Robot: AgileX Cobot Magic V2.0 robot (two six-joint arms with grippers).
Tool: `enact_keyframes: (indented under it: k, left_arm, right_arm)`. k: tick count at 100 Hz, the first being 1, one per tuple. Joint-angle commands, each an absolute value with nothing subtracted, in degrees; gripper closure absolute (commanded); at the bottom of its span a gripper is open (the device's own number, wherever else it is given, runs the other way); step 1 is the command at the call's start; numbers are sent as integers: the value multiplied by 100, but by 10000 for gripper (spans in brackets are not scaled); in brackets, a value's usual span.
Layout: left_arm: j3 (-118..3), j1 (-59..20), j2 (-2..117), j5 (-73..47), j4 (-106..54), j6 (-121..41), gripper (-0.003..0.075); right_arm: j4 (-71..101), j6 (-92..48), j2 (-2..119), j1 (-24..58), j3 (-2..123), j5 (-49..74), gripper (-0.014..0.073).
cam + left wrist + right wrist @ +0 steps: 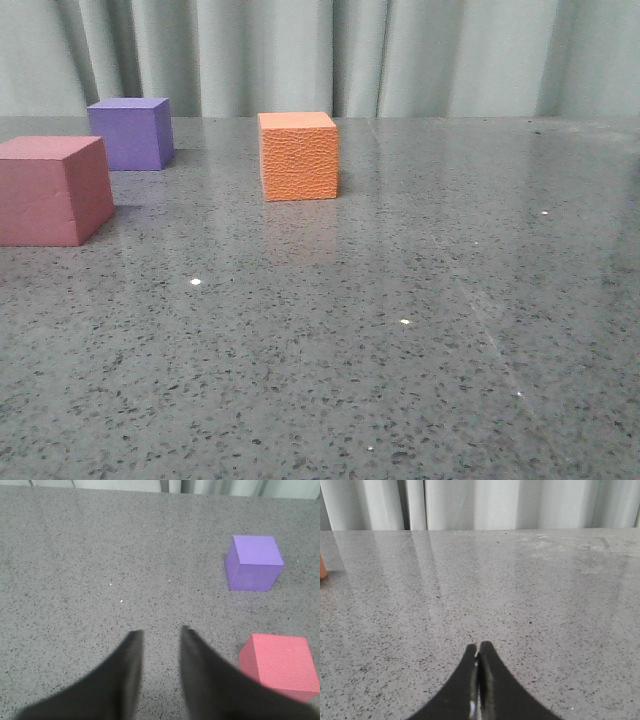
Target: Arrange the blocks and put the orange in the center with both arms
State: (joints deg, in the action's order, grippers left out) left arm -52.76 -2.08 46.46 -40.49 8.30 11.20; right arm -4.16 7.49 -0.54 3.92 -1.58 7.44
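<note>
A: Looking forward over the speckled grey surface (400, 330), which blocks appear, and where?

B: Front view. Three cubes rest on the surface before a pale curtain (420, 55). The orange cube (298, 156), pebbled in texture, stands near the middle of the view, toward the far edge. The purple cube (131, 133) sits to its left, well apart from it. The pinkish-red cube (52, 190) lies nearest the camera at the far left, near the purple cube but not touching it. Neither arm is visible in this view.

A: What does the left wrist view add?

B: Left wrist view. The left end effector (160, 630) hovers over bare surface, its two dark fingers (125, 670) parted by a narrow gap with nothing between them. The pinkish-red cube (280, 665) sits well below the fingers; they do not touch. The purple cube (253, 562) stands farther off, apart from the pinkish-red one.

A: And the right wrist view?

B: Right wrist view. The right end effector (479, 647) has its fingertips pressed together, holding nothing. Open surface stretches ahead to the curtain. A sliver of the orange cube (322, 566) shows at the frame's edge, well apart from the fingers.
</note>
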Motion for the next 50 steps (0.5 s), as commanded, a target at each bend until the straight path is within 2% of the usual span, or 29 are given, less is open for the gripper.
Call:
enact_keyframes:
  k: [1, 5, 8, 18, 38, 50]
  left_arm:
    - [-5496, -246, 4642, -3630, 856, 1134, 153]
    - [-5496, -246, 4642, -3592, 856, 1134, 36]
    - [-5496, -246, 4642, -3560, 856, 1134, -1]
    - [-5496, -246, 4642, -3511, 835, 1150, 64]
    - [-5806, -260, 4798, -3588, 179, 1011, 65]
    - [-6106, -640, 5109, -3496, -306, 726, 66]
  right_arm:
    - [-426, 703, -199, 365, -81, 220, 661]
    - [-426, 703, -199, 365, -81, 220, 661]
    - [-426, 703, -199, 365, -81, 220, 661]
    - [-426, 703, -199, 365, -81, 220, 661]
    - [-426, 703, -199, 365, -81, 220, 661]
    - [-426, 703, -199, 365, -81, 220, 661]
